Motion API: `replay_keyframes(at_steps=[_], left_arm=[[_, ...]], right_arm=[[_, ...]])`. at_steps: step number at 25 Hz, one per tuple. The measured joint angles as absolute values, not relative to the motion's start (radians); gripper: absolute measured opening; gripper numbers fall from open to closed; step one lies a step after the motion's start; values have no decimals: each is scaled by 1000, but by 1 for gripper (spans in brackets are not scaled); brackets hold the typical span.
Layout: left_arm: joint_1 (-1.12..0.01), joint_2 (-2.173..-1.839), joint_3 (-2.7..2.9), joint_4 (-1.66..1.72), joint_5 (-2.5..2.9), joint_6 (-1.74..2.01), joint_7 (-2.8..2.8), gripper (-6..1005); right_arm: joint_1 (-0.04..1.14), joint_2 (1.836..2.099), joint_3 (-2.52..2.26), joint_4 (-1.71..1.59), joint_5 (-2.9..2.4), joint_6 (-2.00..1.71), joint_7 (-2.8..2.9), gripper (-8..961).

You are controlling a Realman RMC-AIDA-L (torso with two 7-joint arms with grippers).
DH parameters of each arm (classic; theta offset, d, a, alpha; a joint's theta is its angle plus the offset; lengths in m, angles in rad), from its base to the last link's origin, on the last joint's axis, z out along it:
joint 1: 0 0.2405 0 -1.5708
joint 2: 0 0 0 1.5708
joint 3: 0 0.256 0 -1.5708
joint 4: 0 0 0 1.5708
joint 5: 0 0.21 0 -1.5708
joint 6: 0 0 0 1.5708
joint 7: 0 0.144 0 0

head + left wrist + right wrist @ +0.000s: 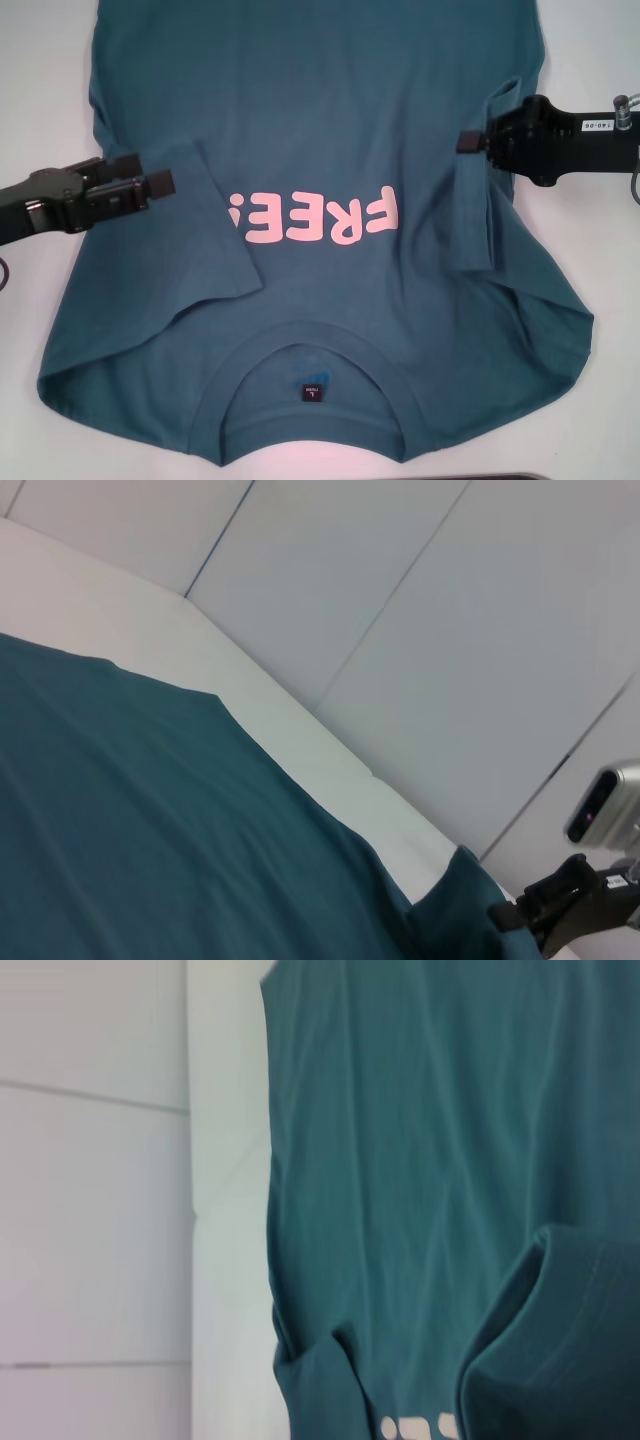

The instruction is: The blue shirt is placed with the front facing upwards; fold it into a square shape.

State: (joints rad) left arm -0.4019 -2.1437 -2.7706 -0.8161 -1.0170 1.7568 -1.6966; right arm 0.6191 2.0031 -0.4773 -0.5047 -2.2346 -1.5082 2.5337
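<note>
Head view: blue shirt (330, 130) spread face up on white table (30, 90), both sleeves folded inward; left gripper (160, 183) over left sleeve, fingers open, holding nothing; right gripper (468, 141) clamped on right sleeve edge. Left wrist view: shirt hem (150, 810), right gripper (505, 917) beyond. Right wrist view: mostly shirt body, with folded sleeves.

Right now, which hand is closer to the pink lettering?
The left hand, just beside the lettering's left end on the shirt. The right hand sits up past its right end.
</note>
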Motion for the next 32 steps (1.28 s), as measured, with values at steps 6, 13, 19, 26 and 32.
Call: replay_keyframes(at_steps=[6, 13, 19, 26, 32], left_arm=[[-406, -2143, -2779, -815, -1017, 1756, -1697, 860], [-407, -2142, -2780, -816, -1017, 1756, -1697, 860], [-407, -2141, -2780, -814, -1017, 1756, -1697, 860], [-404, -2141, -2780, -813, -1017, 1754, -1697, 860], [-402, -2141, -2780, -813, -1017, 1751, -1697, 859]], right_arm=[[605, 2005, -476, -502, -2203, -1516, 2514, 85], [618, 2004, -485, -501, -2198, -1522, 2507, 316], [630, 1988, -507, -501, -2206, -1512, 2551, 560], [655, 1954, -562, -541, -2210, -1547, 2629, 598], [701, 1928, -659, -589, -2252, -1547, 2723, 614]])
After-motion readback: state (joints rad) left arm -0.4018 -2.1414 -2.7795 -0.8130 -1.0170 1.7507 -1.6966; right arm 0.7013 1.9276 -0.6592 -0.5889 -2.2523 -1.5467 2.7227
